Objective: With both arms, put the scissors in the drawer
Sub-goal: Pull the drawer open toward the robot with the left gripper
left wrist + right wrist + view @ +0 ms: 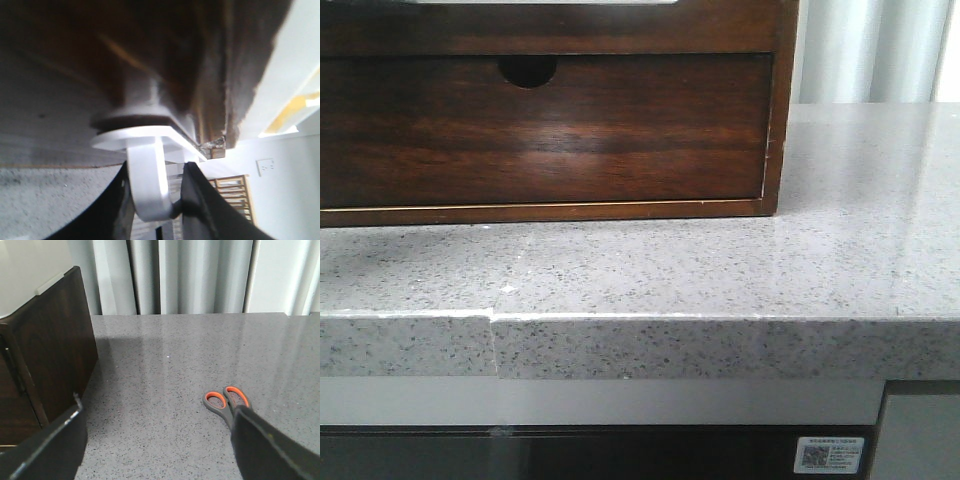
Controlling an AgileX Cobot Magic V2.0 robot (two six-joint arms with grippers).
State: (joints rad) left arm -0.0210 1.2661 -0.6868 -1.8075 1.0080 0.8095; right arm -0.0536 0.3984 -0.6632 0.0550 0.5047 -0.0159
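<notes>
Scissors (226, 401) lie flat on the countertop (190, 355), at about four o'clock in the right wrist view, well apart from the drawer (545, 130), which looks shut. The right gripper (155, 445) hangs wide open above them; the left gripper (152, 200) is narrowed around a white hook-like handle (147, 180). A skewed pull could slip it off.

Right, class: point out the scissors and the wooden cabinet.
scissors (226, 401), right wrist view, on the grey and orange handles.
wooden cabinet (620, 130), front view, on the notched drawer front.
</notes>
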